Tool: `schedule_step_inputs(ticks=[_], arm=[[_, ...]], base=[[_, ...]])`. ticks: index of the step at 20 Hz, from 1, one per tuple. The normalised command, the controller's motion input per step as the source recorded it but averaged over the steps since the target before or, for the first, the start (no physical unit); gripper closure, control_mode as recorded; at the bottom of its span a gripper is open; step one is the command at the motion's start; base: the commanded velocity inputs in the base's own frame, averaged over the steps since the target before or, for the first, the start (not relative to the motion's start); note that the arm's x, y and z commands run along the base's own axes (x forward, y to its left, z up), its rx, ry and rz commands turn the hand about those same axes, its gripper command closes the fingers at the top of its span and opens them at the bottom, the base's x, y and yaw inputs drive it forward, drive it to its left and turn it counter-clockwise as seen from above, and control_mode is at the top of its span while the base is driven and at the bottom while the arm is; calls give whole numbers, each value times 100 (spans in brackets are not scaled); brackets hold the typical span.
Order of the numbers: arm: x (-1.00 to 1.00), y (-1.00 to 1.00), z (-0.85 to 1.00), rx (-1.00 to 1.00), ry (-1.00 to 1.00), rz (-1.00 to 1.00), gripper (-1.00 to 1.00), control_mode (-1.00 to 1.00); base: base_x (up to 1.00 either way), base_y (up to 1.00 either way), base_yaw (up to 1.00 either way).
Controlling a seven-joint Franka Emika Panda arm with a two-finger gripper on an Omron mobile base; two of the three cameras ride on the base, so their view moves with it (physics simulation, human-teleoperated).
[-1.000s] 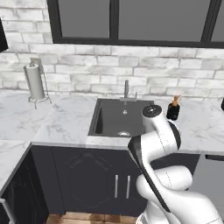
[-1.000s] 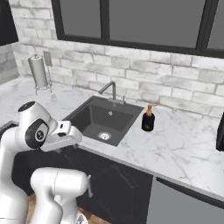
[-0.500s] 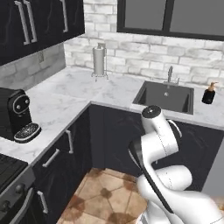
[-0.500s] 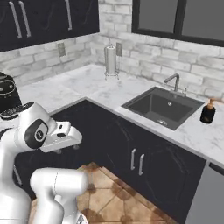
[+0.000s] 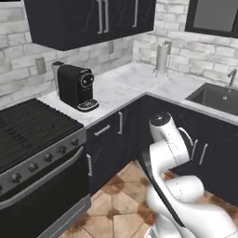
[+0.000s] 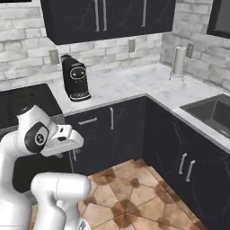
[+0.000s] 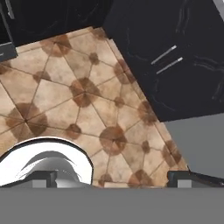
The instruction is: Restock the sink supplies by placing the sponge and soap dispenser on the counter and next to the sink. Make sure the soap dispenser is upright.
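A: Left to right, quick. Far left?
B: Black stove point(image 5: 28, 128), then a black coffee machine point(image 5: 76, 86) on the white marble counter point(image 5: 121, 86), dark cabinets above.
A: Middle?
B: Paper towel holder point(image 5: 162, 57) near the corner, the arm folded low over the tiled floor point(image 7: 65, 100).
A: Right?
B: The sink point(image 5: 218, 97), black basin with its faucet at the edge of frame.
A: Sponge, soap dispenser?
B: Can't tell where they are.
A: Gripper point(image 7: 113, 177)?
B: Jaws spread wide, nothing between them, pointing at the floor
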Motion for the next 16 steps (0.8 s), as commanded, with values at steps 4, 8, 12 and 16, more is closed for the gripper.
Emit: schedule_step_inputs(ticks=[4,8,12,16], arm=[[0,0,0,0,0,0,-100,100],[0,0,0,0,0,0,-100,100],[0,0,0,0,0,0,-100,100],[0,0,0,0,0,0,-100,100]], base=[[-19,-13,50],[-29,75,53],[-18,99,43],[-2,100,31]])
